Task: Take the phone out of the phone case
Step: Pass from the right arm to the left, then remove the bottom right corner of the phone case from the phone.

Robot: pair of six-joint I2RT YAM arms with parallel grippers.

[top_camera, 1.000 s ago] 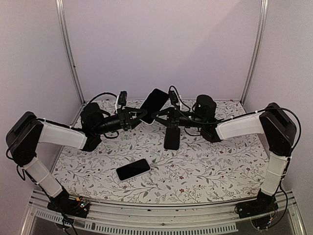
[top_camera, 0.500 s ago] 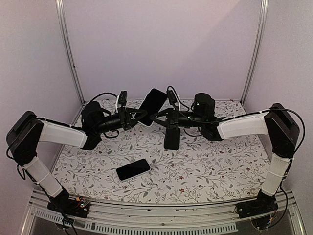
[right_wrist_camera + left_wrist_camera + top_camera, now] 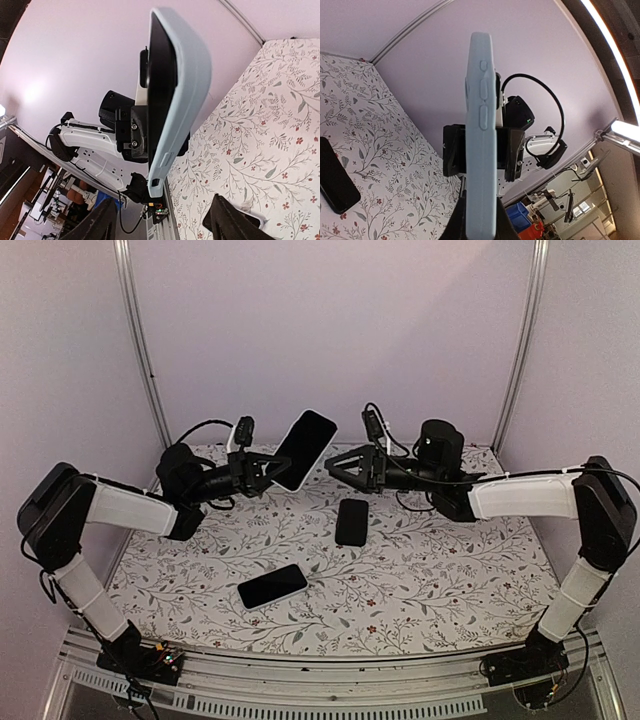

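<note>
Right pincer (image 3: 335, 465) has let go and drawn back, fingers apart; left pincer (image 3: 271, 469) stays clamped on the case (image 3: 189, 80), phone (image 3: 159, 75) still inside, raised above the worktop (image 3: 450, 570). Best next: right peels one case corner while left holds firm.

Flower-print table (image 3: 450, 570) with two dark phones lying flat, well apart. Near phone (image 3: 272, 586) set at an angle close to the front edge. Far phone (image 3: 352, 521) mid-table, long side pointing toward the back. Lilac wall (image 3: 330, 330) behind, framed by two metal posts (image 3: 140, 350). Slotted rail (image 3: 330, 680) along the front. Seen from the left wrist: bright light strip (image 3: 610, 45) overhead, blue crate (image 3: 517, 215) low in the background.
</note>
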